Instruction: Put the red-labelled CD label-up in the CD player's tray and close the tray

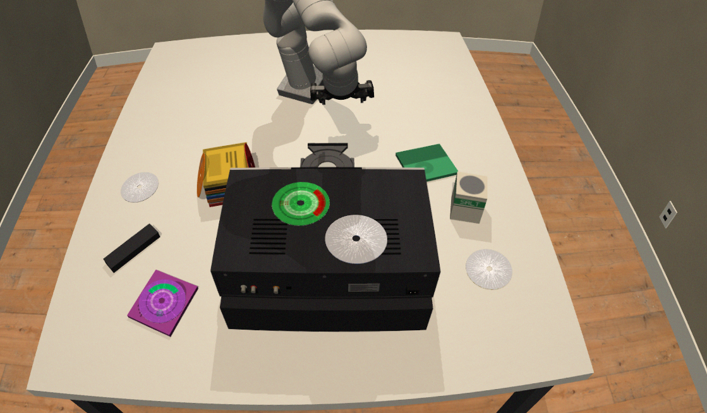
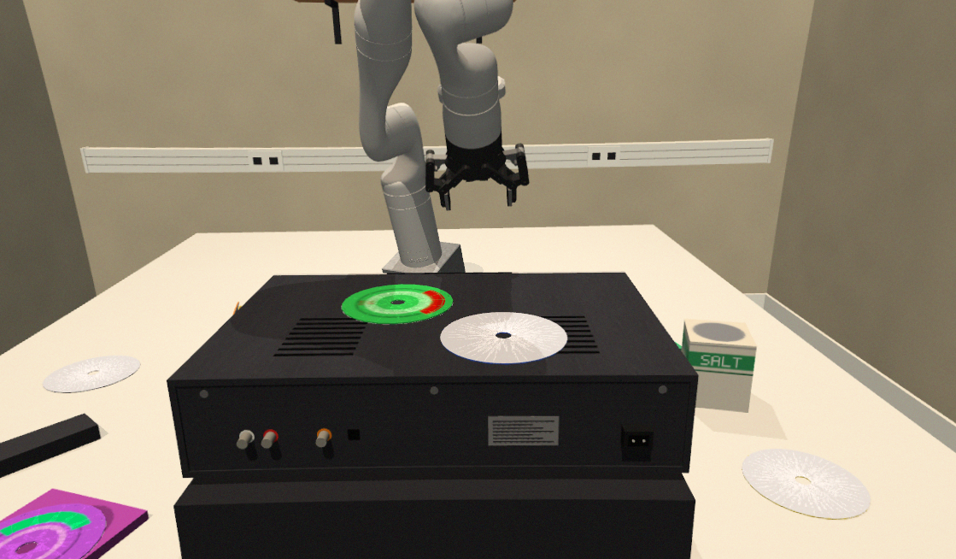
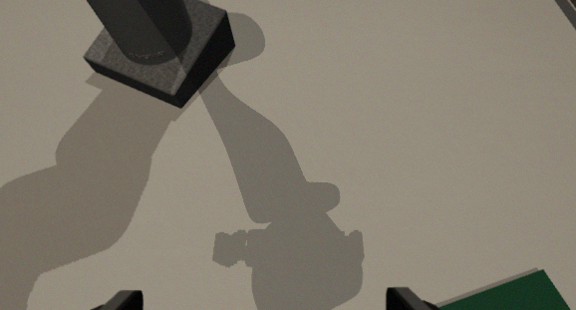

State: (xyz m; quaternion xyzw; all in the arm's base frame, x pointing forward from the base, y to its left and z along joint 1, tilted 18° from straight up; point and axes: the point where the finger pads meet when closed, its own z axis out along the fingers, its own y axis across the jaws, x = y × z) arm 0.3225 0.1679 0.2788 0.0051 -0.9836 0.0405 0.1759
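Note:
A green CD with a red label band (image 1: 300,203) (image 2: 396,303) lies flat on top of the black CD player (image 1: 253,187) (image 2: 432,430), near its far edge. The player's tray (image 1: 325,154) stands open on the far side with its round recess empty; the exterior view does not show it. My gripper (image 1: 342,97) (image 2: 478,201) (image 3: 264,301) is open and empty. It hangs high over the table beyond the tray, pointing down, next to the arm's base (image 1: 294,89) (image 3: 159,60).
A silver disc (image 1: 356,242) (image 2: 503,339) lies on the player beside the green CD. Two more silver discs (image 1: 139,186) (image 1: 488,268) lie on the table. A green case (image 1: 426,161) (image 3: 508,294), a salt box (image 1: 469,197), a stack of cases (image 1: 225,169), a black bar (image 1: 131,247) and a purple case with a disc (image 1: 162,304) surround the player.

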